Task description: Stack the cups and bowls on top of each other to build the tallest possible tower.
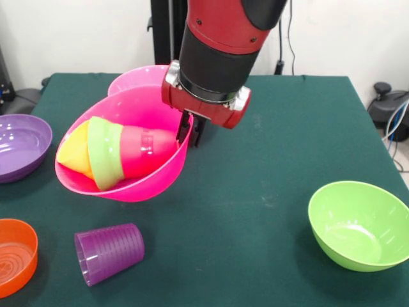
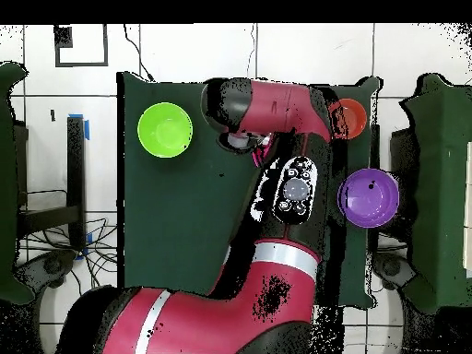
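Glossy pink bowl (image 1: 137, 173), tilted, pinched at its rim by claw (image 1: 190, 133).

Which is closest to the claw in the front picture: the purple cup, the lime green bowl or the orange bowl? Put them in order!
From the claw:
1. Purple cup, lying on its side, below and to the picture's left.
2. Lime green bowl, at the picture's right.
3. Orange bowl, at the bottom left edge.

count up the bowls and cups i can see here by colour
Pink bowls: 2, one tilted in the hand, one behind it
Purple: 2, bowl and cup on its side
Lime green bowl: 1
Orange bowl: 1
Nested inside the tilted bowl: yellow piece, green piece, red cup: 3
Total: 9
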You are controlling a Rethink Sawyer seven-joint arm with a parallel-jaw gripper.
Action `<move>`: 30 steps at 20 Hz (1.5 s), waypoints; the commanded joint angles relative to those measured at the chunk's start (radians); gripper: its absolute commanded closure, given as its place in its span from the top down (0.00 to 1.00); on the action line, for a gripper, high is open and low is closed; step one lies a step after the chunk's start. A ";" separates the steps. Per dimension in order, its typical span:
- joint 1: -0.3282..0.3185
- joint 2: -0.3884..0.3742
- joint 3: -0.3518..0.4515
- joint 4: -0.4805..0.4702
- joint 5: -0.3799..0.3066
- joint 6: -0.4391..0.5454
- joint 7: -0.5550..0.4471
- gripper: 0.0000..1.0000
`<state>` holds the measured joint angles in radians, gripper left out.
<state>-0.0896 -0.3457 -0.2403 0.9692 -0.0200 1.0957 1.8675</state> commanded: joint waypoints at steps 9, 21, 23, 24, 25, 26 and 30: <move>0.100 0.058 -0.058 -0.153 -0.121 0.132 0.015 0.00; 0.135 -0.092 0.028 0.111 0.127 0.019 0.229 0.00; 0.158 -0.106 0.022 0.123 0.159 0.030 0.259 0.00; 0.171 -0.117 0.016 0.133 0.167 0.034 0.264 0.00; 0.184 -0.127 0.010 0.143 0.175 0.038 0.269 0.00; 0.192 -0.135 0.007 0.152 0.183 0.035 0.275 0.00; 0.247 -0.163 -0.007 0.187 0.213 0.027 0.331 0.00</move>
<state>0.0988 -0.4404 -0.3040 1.0541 0.1560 1.1108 1.9509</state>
